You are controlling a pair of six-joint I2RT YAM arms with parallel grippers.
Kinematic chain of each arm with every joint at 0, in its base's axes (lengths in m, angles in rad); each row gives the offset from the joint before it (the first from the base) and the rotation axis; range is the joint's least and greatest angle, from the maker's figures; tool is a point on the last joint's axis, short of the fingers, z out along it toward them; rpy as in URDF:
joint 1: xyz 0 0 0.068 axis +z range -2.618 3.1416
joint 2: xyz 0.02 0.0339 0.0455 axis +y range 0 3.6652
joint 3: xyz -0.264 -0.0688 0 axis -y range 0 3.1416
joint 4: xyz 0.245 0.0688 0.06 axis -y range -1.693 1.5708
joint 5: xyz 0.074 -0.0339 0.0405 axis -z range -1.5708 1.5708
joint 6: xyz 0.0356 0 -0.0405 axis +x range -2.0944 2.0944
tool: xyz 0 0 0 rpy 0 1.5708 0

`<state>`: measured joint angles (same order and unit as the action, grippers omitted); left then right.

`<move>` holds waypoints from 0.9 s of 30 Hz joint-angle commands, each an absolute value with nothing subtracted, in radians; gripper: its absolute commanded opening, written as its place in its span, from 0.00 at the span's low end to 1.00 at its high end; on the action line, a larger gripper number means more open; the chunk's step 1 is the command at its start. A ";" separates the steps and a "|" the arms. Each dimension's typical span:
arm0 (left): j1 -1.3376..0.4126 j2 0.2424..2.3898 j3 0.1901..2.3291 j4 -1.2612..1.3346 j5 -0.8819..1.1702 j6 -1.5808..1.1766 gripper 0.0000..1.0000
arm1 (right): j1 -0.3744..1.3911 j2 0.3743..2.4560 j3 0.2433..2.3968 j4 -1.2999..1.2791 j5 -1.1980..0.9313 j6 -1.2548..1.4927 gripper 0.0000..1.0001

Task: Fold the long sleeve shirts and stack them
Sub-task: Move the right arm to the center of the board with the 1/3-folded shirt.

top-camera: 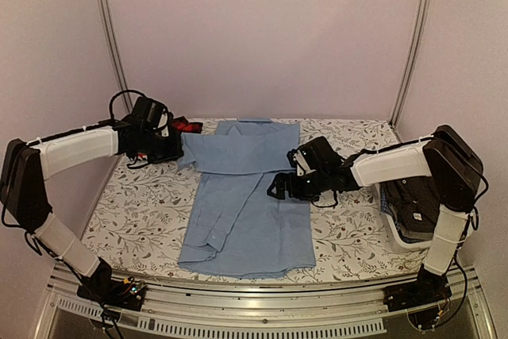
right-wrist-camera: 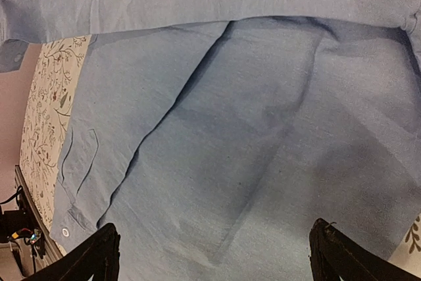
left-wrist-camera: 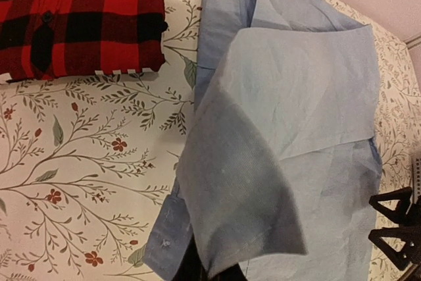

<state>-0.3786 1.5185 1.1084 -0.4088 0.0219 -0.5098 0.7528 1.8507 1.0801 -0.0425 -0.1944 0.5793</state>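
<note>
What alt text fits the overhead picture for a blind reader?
A plain light blue collared cloth shirt lies on a floral-patterned table. The shut left gripper pinches its left edge; the open right gripper hovers over its right side. A white plastic basket holding dark clothing sits far right.

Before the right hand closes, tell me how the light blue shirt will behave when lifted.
Probably floppy: the light blue shirt drapes in soft folds from the left hand. Likely light, since it's thin cloth lying flat. Its folded-over part may slip open when lifted.
</note>
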 commanded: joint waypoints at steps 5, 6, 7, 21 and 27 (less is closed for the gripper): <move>-0.365 1.604 1.036 -0.345 0.118 -0.535 0.00 | 0.734 1.964 1.110 0.020 -0.241 0.624 0.99; -0.366 1.612 1.029 -0.334 0.130 -0.539 0.00 | 0.728 1.969 1.102 0.019 -0.244 0.628 0.99; -0.367 1.619 1.022 -0.323 0.141 -0.542 0.00 | 0.720 1.974 1.092 0.018 -0.244 0.634 0.99; -0.414 1.730 1.058 -0.251 0.194 -0.591 0.00 | 0.607 1.929 1.052 -0.090 -0.214 0.574 0.99; -0.414 1.709 1.106 -0.282 0.190 -0.572 0.00 | 0.607 1.832 1.047 -0.192 -0.162 0.551 0.99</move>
